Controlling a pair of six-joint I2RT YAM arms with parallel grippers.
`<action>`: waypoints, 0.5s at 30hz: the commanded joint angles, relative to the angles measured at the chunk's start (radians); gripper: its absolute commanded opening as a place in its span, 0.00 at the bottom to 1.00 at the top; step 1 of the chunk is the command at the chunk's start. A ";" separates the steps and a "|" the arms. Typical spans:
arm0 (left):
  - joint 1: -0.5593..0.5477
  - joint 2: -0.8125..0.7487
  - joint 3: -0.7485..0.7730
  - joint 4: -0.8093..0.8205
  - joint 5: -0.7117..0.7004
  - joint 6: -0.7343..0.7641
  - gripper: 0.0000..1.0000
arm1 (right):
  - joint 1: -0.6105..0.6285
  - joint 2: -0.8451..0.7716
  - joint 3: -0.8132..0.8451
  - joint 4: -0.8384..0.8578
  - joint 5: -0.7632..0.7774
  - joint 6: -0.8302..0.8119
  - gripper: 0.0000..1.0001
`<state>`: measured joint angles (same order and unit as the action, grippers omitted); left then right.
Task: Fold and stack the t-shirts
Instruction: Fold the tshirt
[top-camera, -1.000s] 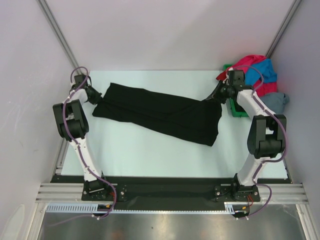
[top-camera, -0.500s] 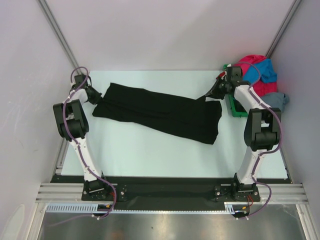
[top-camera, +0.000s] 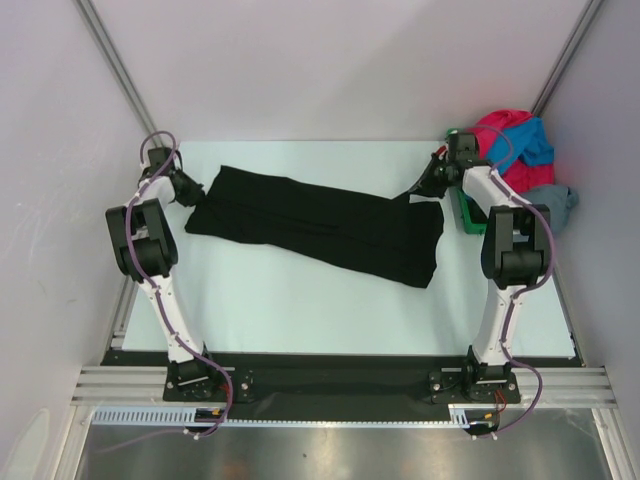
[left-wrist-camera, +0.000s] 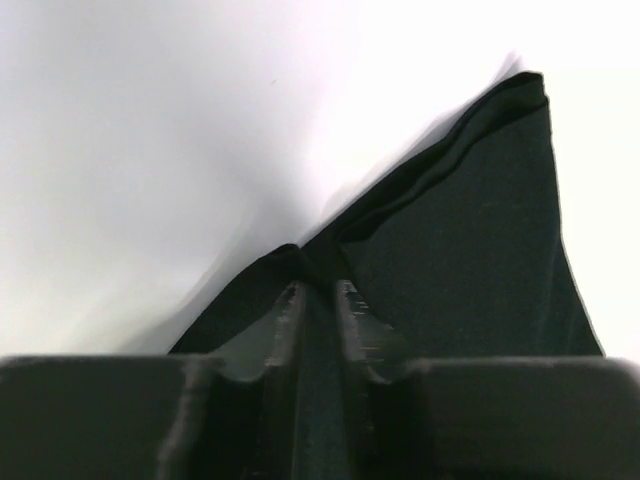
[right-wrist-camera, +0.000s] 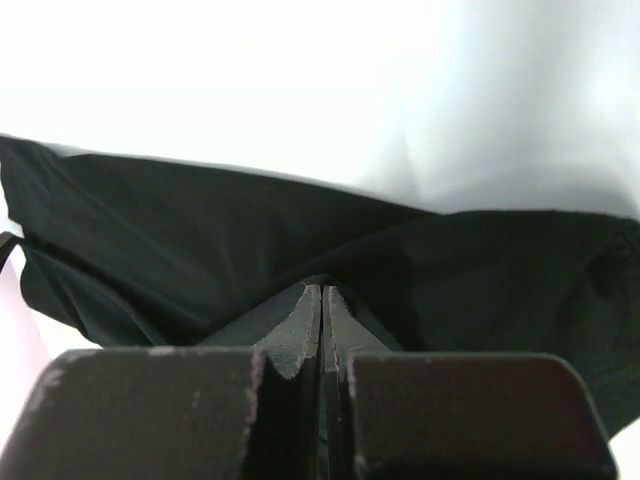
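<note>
A black t-shirt (top-camera: 320, 225) lies spread in a long band across the table, slanting from far left to near right. At its far left corner my left gripper (top-camera: 196, 196) has its jaws slightly parted, and a fold of the black cloth (left-wrist-camera: 470, 250) lies between the fingertips (left-wrist-camera: 290, 300). My right gripper (top-camera: 416, 192) is shut on the shirt's far right corner, pinching the black cloth (right-wrist-camera: 200, 230) and holding it up a little. My right gripper (right-wrist-camera: 322, 290) shows no gap between its fingers. Red-pink (top-camera: 497, 124), bright blue (top-camera: 537, 140) and grey (top-camera: 556, 200) t-shirts are heaped at the far right.
A green bin (top-camera: 468, 216) stands under the heap of shirts at the table's far right corner, close behind the right arm. White walls and metal frame posts (top-camera: 112, 60) close in the table on the left, back and right.
My left gripper's jaws have parted slightly on the shirt's corner. The right arm has come down and shifted slightly to the left, keeping its pinch on the other corner.
</note>
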<state>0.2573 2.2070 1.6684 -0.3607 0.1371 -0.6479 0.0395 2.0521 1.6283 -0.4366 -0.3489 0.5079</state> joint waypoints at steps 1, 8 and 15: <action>-0.001 0.003 0.048 0.026 -0.004 0.025 0.26 | -0.013 0.026 0.071 0.019 0.021 -0.012 0.01; 0.000 -0.121 0.053 -0.034 -0.106 0.142 0.52 | -0.001 0.024 0.222 -0.194 0.250 -0.152 0.45; 0.019 -0.392 -0.217 0.017 -0.065 0.165 0.72 | 0.074 -0.318 -0.219 -0.116 0.198 -0.118 0.68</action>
<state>0.2623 1.9644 1.5387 -0.3801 0.0544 -0.5110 0.0601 1.8881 1.5574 -0.5568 -0.1154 0.3920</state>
